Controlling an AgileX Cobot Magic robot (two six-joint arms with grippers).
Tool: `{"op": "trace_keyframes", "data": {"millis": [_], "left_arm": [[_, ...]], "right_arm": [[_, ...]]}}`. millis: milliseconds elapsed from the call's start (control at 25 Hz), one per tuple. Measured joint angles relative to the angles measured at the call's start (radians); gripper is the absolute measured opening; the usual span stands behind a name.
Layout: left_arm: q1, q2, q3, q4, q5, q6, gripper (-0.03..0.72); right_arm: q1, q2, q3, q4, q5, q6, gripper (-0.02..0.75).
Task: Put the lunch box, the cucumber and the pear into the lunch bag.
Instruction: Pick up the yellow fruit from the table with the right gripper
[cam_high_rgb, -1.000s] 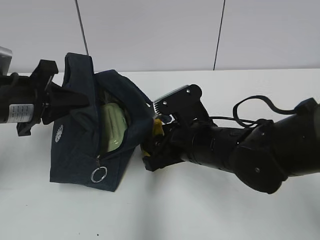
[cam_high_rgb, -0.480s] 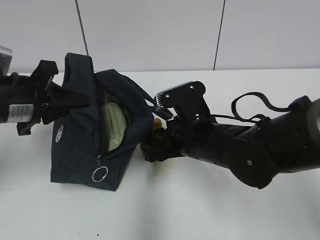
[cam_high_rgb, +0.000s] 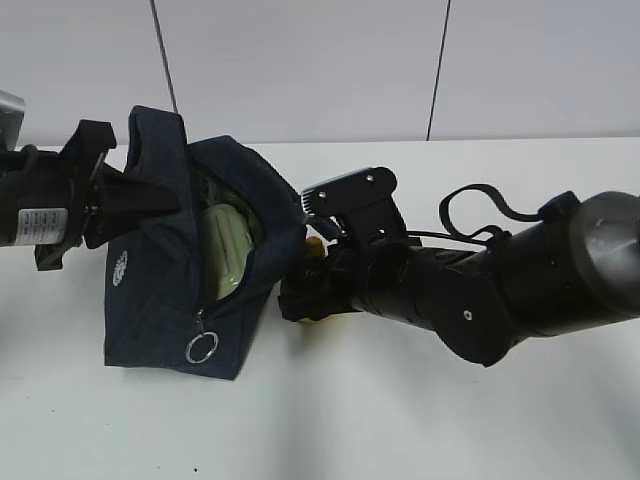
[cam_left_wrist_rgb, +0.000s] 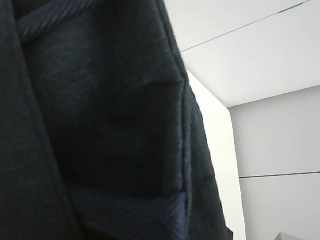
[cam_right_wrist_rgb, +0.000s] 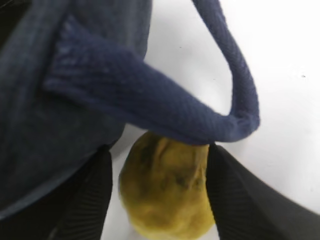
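The navy lunch bag (cam_high_rgb: 150, 290) stands on the white table with its zip top gaping to the right. My left gripper (cam_high_rgb: 135, 195) is shut on its upper left edge; the left wrist view shows mostly the bag's fabric (cam_left_wrist_rgb: 100, 125). The lunch box (cam_high_rgb: 225, 250) with its pale green lid stands on edge inside the opening. My right gripper (cam_high_rgb: 297, 295) sits right against the bag's right side, open around the yellow pear (cam_high_rgb: 315, 246). In the right wrist view the pear (cam_right_wrist_rgb: 165, 190) sits between the black fingers (cam_right_wrist_rgb: 235, 195), under a handle loop (cam_right_wrist_rgb: 235, 90). The cucumber is out of view.
The zip's metal ring pull (cam_high_rgb: 198, 349) hangs low on the bag's front. The right arm's bulky black body and cable (cam_high_rgb: 480, 200) stretch across the table's right half. A pale wall (cam_high_rgb: 300, 60) rises behind the table.
The right arm has swung and shifted slightly left toward the bag, with the pear staying at the bag's side. The bag's front has sagged a little. The left arm has not moved.
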Motion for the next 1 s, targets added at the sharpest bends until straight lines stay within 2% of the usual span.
{"op": "trace_keyframes", "data": {"millis": [200,560,760,1000], "left_arm": [[0.0,0.0,0.0,0.0,0.0,0.0,-0.019],[0.0,0.0,0.0,0.0,0.0,0.0,-0.019],[0.0,0.0,0.0,0.0,0.0,0.0,-0.019],[0.0,0.0,0.0,0.0,0.001,0.0,-0.019]], "right_arm": [[-0.006,0.002,-0.002,0.046,0.0,-0.045,0.427],[-0.008,0.029,-0.073,0.043,0.034,-0.061,0.414],[-0.008,0.04,-0.089,0.042,0.075,-0.066,0.319],[-0.008,0.042,-0.091,0.041,0.079,-0.076,0.239]]}}
